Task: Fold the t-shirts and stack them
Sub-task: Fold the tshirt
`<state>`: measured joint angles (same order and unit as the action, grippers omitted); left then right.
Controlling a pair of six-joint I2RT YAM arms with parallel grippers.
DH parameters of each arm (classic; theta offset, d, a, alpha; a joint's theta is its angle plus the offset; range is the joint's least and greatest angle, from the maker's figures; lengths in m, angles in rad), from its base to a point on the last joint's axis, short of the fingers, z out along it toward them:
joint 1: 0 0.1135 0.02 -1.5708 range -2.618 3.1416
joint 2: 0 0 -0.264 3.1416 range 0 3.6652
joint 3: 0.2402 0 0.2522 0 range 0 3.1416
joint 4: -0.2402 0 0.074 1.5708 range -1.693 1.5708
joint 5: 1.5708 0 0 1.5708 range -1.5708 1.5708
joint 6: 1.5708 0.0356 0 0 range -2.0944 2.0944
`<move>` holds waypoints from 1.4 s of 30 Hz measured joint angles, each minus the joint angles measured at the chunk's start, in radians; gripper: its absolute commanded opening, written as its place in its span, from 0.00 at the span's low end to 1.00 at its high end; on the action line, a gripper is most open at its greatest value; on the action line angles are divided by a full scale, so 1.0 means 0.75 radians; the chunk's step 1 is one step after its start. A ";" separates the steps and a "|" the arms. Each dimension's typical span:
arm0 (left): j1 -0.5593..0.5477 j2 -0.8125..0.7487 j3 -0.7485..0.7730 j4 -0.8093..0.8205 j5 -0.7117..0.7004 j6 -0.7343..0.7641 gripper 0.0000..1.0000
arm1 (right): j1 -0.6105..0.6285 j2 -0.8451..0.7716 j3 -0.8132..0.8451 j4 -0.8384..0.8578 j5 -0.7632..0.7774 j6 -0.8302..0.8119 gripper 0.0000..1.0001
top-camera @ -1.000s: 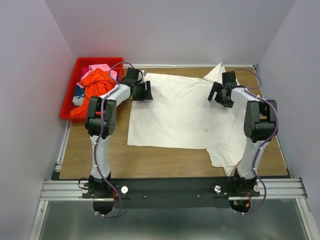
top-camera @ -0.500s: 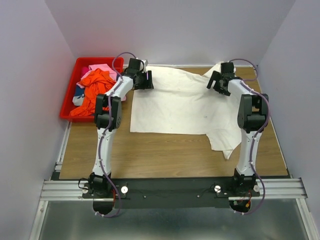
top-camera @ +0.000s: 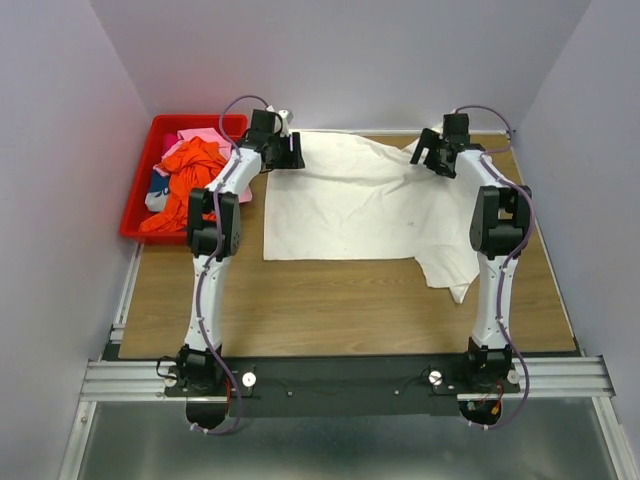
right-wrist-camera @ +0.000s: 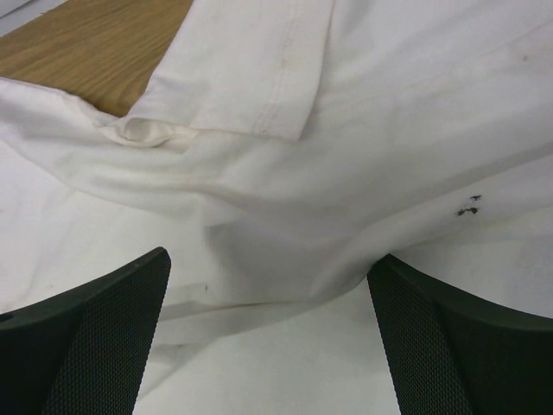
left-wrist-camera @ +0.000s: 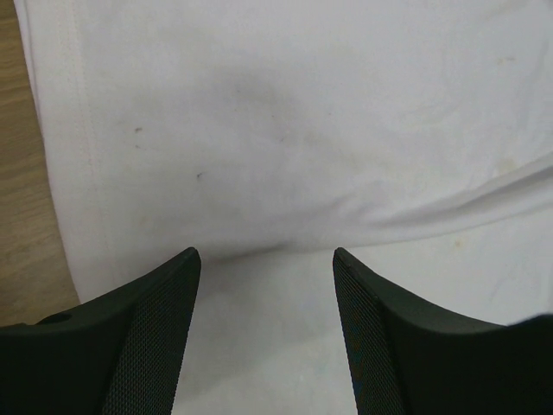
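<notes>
Under the left tool [left-wrist-camera: 265, 252] and the right tool [right-wrist-camera: 270, 257], both open and holding nothing, lies the white t-shirt [top-camera: 360, 210]; its far edge runs from one tool to the other.

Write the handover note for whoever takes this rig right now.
Both open: left hand at the far left corner of the white shirt, right hand over its rumpled far right part.
The white shirt lies spread on the table, one sleeve trailing near right.
The orange shirt and pink shirt are heaped in the red bin.
Done: nothing folded or stacked.
Left: fold each shirt, then stack.
</notes>
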<state>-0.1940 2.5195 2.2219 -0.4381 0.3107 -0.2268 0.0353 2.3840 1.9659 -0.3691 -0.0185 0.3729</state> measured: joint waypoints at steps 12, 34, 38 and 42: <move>-0.068 -0.714 -0.780 0.063 -0.227 0.042 0.66 | 0.000 -0.237 -0.135 -0.023 -0.072 -0.006 1.00; -0.094 -1.134 -1.614 0.002 -0.435 -0.134 0.49 | 0.000 -0.767 -0.848 -0.018 -0.057 0.052 1.00; -0.113 -1.158 -1.648 0.015 -0.433 -0.139 0.49 | 0.000 -0.804 -0.873 -0.018 -0.050 0.052 1.00; -0.134 -1.161 -1.674 0.027 -0.411 -0.143 0.49 | 0.000 -0.815 -0.892 -0.019 -0.042 0.053 1.00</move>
<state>-0.2947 1.6489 0.9661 -0.4175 0.0025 -0.3340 0.0353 1.7725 1.2968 -0.3832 -0.0498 0.4126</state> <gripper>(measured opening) 0.494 0.998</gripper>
